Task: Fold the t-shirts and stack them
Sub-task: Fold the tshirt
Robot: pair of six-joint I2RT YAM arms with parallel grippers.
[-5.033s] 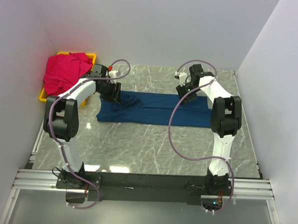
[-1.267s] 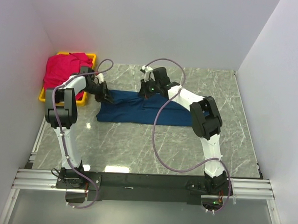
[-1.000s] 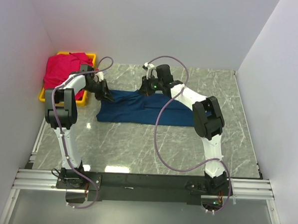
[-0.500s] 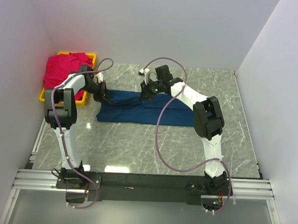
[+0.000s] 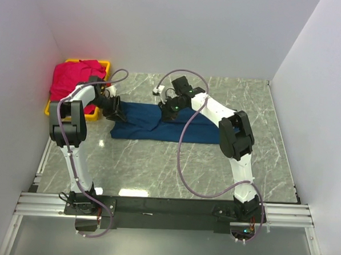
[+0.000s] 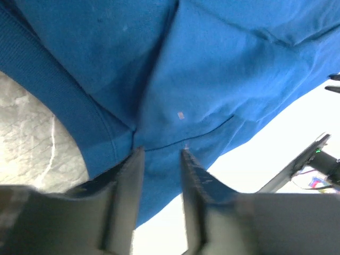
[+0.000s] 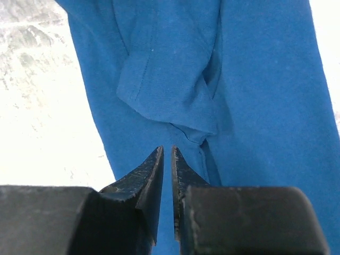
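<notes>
The navy blue t-shirt (image 5: pixel 176 126) lies folded into a long band across the far part of the marble table. My left gripper (image 5: pixel 115 112) is over the band's left end, its jaws apart, with cloth (image 6: pixel 212 69) showing behind the gap and nothing pinched (image 6: pixel 159 154). My right gripper (image 5: pixel 167 111) hovers over the band's upper middle. Its jaws stand a thin slit apart (image 7: pixel 167 150), just short of a folded-over sleeve flap (image 7: pixel 170 85). The red-pink t-shirt (image 5: pixel 75 81) is heaped in the yellow bin (image 5: pixel 50 108) at the far left.
White walls close in the table on the left, the back and the right. The yellow bin stands against the left wall just beyond my left gripper. Grey marble table top (image 5: pixel 174 167) stretches between the shirt and the arm bases.
My left jaws have narrowed over the shirt's left end. My right gripper has slid well to the left over the shirt, and its jaws have nearly closed.
</notes>
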